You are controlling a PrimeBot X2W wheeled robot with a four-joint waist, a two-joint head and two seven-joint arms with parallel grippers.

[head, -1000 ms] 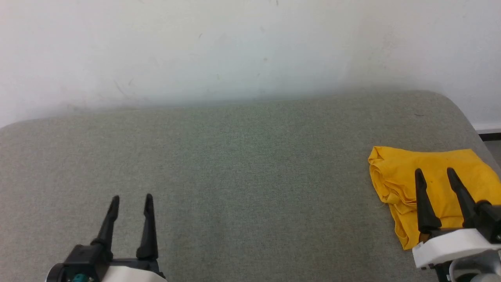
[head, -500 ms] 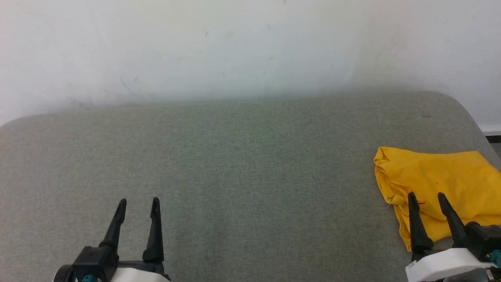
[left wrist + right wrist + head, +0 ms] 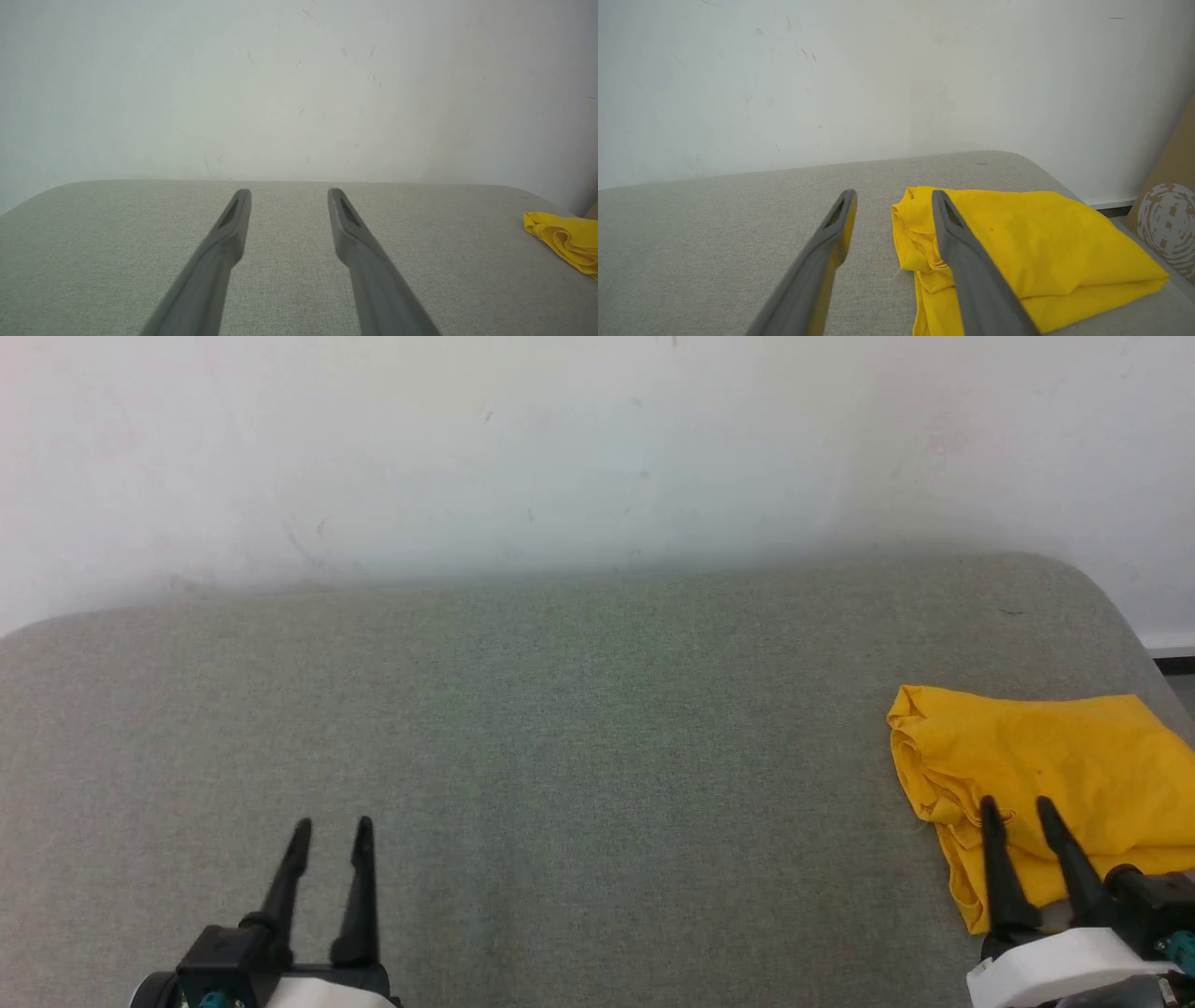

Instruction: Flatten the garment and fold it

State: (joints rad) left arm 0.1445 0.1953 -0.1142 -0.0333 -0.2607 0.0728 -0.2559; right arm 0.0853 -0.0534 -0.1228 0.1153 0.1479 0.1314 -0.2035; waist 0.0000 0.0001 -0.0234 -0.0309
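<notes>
Bright yellow thin-fabric T-shirt, folded into a rough packet with its plain side up, lies at the right end of a grey-green woven fabric cushion that backs onto a scuffed white wall. Right gripper sits at the shirt's near left edge, its two dark fingers apart and holding nothing; whether they touch the cloth cannot be told. Left gripper, fingers likewise apart and empty, is over bare cushion at the lower left, well apart from the shirt.
</notes>
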